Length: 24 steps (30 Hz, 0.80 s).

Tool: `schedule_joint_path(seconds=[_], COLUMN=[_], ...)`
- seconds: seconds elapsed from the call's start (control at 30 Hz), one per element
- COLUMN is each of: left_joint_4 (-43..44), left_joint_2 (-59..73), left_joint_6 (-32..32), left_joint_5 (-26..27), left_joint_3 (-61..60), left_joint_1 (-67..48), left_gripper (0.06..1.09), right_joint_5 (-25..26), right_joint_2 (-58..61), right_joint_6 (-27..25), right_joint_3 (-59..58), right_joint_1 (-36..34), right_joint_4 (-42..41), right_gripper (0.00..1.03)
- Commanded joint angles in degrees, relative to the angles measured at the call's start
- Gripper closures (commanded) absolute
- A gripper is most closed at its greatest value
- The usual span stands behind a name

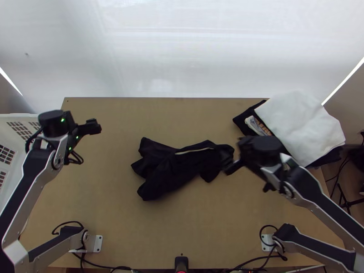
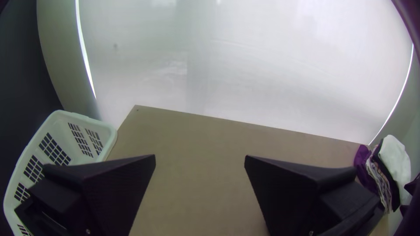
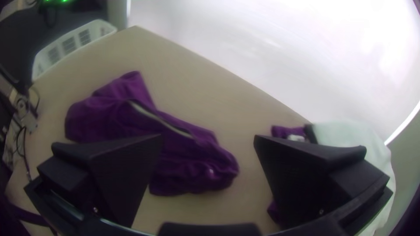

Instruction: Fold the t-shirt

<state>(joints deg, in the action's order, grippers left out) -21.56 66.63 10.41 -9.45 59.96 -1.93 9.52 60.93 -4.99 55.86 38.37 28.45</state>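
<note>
"The t-shirt (image 1: 170, 175), dark soft cloth with a thin pale strip (image 1: 194, 150): how does each view show it?"

"Black from above; purple in the right wrist view, where its near left part runs partly behind a finger (image 3: 118, 175)."

"And the left wrist view?"

"That one gives the layered edges of the pile of folded garments (image 2: 387, 179) at the far right. From above, a broad white cloth (image 1: 300, 123) covers much of it."

"The grippers?"

"Left gripper (image 1: 94, 126), over the table's left side, jaws spread wide. Right gripper (image 1: 229, 164), at the shirt's right end, also wide apart. It's blurred from above; it doesn't touch the cloth."

"Anything cut off?"

"The white slatted basket (image 1: 13, 119), at the left edge from above."

"And the shirt's shape?"

"Bunched and creased mid-table on the light wooden table (image 1: 113, 227), loose corners toward the left, the strip along its far side."
</note>
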Motion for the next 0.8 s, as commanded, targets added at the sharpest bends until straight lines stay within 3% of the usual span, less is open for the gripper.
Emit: schedule_joint_path(seconds=[0.0, 0.1, 0.3, 0.43, 0.57, 0.67, 0.77], left_joint_4=[6.5, 9.2, 15.0, 16.9, 18.4, 18.9, 19.1], left_joint_2=[-7.0, -7.3, -6.3, -5.3, -4.7, -4.2, -4.1], left_joint_6=[-1.3, -1.3, -1.3, -0.8, 0.0, 0.6, 1.3], left_joint_5=[2.2, 2.7, 3.3, 3.3, 3.3, 3.3, 3.3], left_joint_3=[-11.4, -14.1, -17.2, -17.8, -17.9, -18.0, -18.0], left_joint_1=[4.0, 4.0, 4.0, 4.0, 4.3, 4.5, 4.7], left_gripper=[0.10, 0.10, 0.10, 0.10, 0.10, 0.10, 0.10], right_joint_5=[-0.6, -1.3, -6.5, -7.3, -7.3, -7.3, -7.2], right_joint_2=[12.1, 14.8, 19.3, 22.0, 26.2, 29.0, 31.8], right_joint_6=[-9.9, -14.5, -18.7, -19.5, -21.2, -23.9, -26.1], right_joint_3=[8.1, 6.3, -0.7, -3.1, -2.7, -2.3, -1.5], right_joint_1=[18.4, 24.2, 32.0, 33.2, 33.0, 32.6, 32.1], right_joint_4=[2.6, 2.8, 2.1, -3.7, -9.2, -14.3, -18.6], right_gripper=[0.06, 0.05, 0.05, 0.16, 0.18, 0.36, 0.36])
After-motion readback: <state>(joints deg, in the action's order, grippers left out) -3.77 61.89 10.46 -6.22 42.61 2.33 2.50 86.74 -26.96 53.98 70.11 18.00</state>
